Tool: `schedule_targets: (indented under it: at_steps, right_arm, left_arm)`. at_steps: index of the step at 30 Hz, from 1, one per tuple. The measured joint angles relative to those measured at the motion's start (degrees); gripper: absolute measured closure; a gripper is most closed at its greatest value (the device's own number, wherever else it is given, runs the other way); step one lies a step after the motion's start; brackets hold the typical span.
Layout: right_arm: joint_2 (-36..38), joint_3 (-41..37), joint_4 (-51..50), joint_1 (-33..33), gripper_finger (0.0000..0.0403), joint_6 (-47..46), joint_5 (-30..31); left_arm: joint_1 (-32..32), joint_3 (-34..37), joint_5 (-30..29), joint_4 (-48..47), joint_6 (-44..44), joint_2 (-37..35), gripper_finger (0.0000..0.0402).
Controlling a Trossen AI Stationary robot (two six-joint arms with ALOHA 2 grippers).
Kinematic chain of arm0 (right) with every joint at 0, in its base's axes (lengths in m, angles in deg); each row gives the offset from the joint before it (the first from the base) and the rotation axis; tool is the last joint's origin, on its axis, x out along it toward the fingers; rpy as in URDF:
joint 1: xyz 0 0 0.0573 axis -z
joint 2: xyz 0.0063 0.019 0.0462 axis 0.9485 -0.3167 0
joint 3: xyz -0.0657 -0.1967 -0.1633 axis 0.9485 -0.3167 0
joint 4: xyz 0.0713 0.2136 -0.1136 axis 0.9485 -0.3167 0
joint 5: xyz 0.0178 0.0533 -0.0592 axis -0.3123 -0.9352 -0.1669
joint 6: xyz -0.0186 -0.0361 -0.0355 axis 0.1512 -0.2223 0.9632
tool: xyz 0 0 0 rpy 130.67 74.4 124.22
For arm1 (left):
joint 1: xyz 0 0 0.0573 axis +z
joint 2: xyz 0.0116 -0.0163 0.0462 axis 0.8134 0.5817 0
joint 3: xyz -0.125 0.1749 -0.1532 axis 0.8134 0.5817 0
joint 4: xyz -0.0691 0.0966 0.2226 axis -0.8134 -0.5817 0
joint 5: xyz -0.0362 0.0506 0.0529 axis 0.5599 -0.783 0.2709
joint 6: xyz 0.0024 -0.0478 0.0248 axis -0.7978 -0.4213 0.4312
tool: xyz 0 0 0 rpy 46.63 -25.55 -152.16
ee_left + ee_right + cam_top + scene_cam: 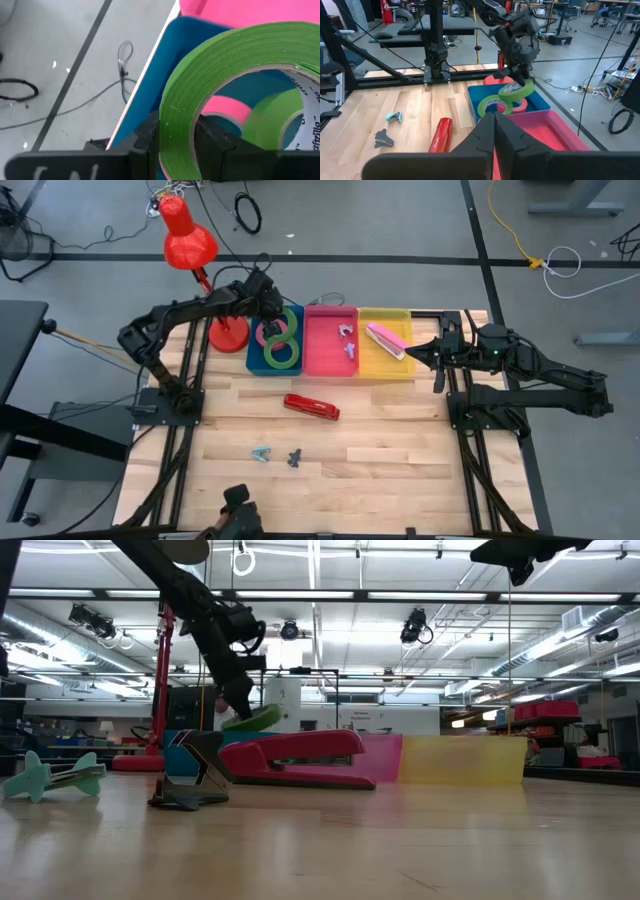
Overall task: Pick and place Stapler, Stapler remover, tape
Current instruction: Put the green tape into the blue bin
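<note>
A: Over the blue bin (256,362), the left tool (272,311) is clenched on the wall of a green tape roll (230,65); one finger (150,135) sits outside the ring, the other inside.

B: Is the roll down yet?

A: No. It hangs tilted above the bin, clear of the two rolls lying flat there, another green tape (283,354) and a red tape (519,104). The right wrist view shows the held one in the air just over them.

B: So which step is this?

A: Placing the last tape, I'd judge. Next it should come lower, level out over free space or onto the other rolls, and only then should the tool let go. Dropped while tilted, it could roll or catch on the bin wall.

B: And the right tool (437,352)?

A: Clenched on nothing, waiting at the end of the yellow bin (386,369).

B: What else is sorted?

A: Two small removers (347,332) lie in the pink bin (328,366), and a pink stapler (385,340) in the yellow one.

B: What's left?

A: On the desk (390,445) sit a red stapler (311,407), a teal remover (261,453) and a dark remover (294,457), all well apart from the bins. Those would follow once this roll is down.
</note>
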Motion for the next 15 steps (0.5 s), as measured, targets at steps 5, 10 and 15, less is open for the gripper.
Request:
schedule_targets:
  at_steps: [5,10,15]
  right_arm:
    - [0.00,0.00,-0.01,-0.02,0.0393,0.00,0.00]
    - [0.00,-0.01,0.01,0.00,0.0393,0.00,0.00]
    - [0.00,-0.01,0.00,-0.02,0.0393,0.00,0.00]
  left_arm:
    - [0.19,0.00,0.03,0.12,0.05,0.58,0.0300]
    - [0.19,0.00,-0.08,-0.12,0.08,0.59,0.0293]
    - [0.01,0.00,-1.56,-0.64,0.03,0.60,0.0259]
